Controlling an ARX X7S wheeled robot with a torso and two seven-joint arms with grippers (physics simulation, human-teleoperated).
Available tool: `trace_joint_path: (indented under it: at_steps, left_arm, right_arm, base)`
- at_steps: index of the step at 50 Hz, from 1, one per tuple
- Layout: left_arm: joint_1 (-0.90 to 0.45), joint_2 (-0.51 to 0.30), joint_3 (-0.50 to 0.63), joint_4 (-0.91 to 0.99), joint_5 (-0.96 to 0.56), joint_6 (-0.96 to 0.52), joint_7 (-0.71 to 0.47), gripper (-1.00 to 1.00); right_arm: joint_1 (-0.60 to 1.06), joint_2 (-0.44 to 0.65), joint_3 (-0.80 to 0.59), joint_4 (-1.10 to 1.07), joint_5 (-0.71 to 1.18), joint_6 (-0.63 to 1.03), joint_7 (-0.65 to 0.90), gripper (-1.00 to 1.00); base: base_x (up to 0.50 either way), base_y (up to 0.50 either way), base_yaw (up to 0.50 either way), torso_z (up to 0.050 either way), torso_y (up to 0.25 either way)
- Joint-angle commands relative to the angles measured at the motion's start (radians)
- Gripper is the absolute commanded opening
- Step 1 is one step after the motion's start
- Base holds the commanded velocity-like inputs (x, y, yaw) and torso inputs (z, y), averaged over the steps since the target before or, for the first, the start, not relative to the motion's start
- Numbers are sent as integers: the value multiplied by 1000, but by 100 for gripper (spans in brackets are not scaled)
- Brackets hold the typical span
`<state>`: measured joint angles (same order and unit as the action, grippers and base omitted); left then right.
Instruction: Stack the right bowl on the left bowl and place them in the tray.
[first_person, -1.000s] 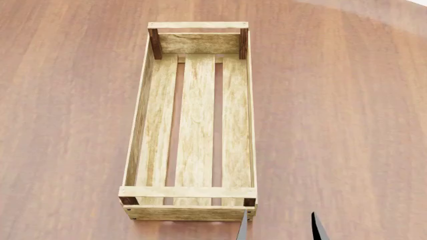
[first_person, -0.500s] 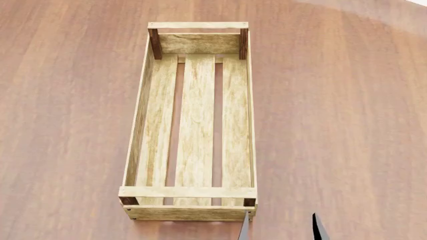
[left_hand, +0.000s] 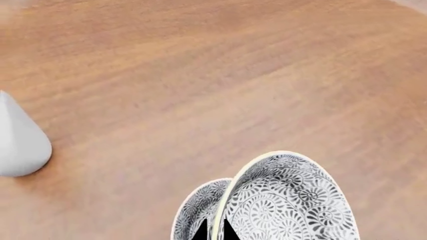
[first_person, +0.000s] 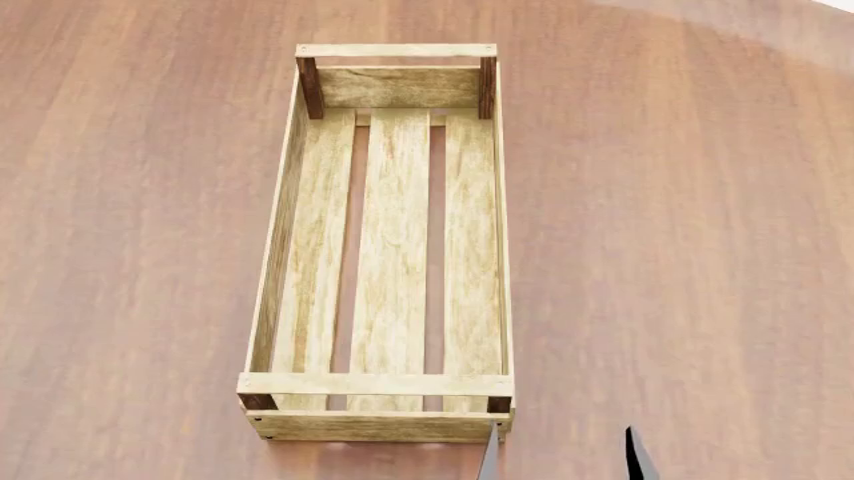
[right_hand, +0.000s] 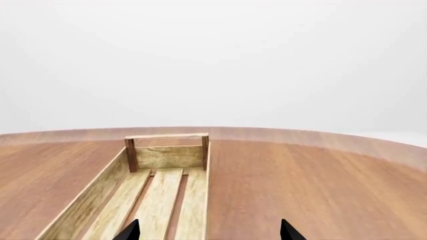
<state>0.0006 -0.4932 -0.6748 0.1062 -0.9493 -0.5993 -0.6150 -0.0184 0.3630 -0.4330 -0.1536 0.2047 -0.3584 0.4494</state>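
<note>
Head view: we see a long light-wood tray lying lengthwise on a reddish-brown wooden table, its short ends near and far. Three floor slats run along its length with dark gaps between them, low plank sides line the long edges, and dark posts stand at the corners. Nothing lies inside it. At the near edge of the view, just right of the tray's near right corner, the two dark fingertips of the right gripper rise into the picture, set well apart from each other with bare table between them.

Right wrist view: we look along the tray toward its far end rail, with the table curving away to a pale background. The fingertips of the right gripper show at the lower edge, spread wide and holding nothing; one tip lies over the tray's floor, the other over the table beside it.

Left wrist view: we see two bowls over the table, both patterned in grey-and-white floral swirls with pale rims. The larger-looking bowl shows its inner face tilted toward the camera; the second bowl sits just beside and partly behind it. The dark fingertips of the left gripper sit close together at the rim of the larger bowl, apparently pinching it. A rounded white object, which we cannot identify, lies well apart on the table.
</note>
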Motion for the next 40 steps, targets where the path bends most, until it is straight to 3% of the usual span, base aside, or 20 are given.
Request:
trace_joint_path:
  at_steps: [1,12,13,24,40]
  left_arm:
    - [-19,19,-15,-53,40,28,24,-100]
    - [-20,23,-7,-93,74,70,52,-100]
    - [-20,23,-7,-91,76,71,49,100]
    - [-16,16,28,-74,145,120,57,100]
    - [11,23,19,-50,133,135,89,100]
  right_arm:
    - [-2,-15,15,0,-24,1,-19,100]
    - [0,-16,10,11,-31,-1,-17,100]
    - [0,-16,9,10,-31,0,-17,100]
    - [3,-16,6,15,-29,1,-15,100]
    - [3,-13,1,12,-33,5,-12,100]
  base:
    - [0,0,0,0,0]
    - [0,0,0,0,0]
    - [0,0,0,0,0]
    - [0,0,0,0,0]
    - [0,0,0,0,0]
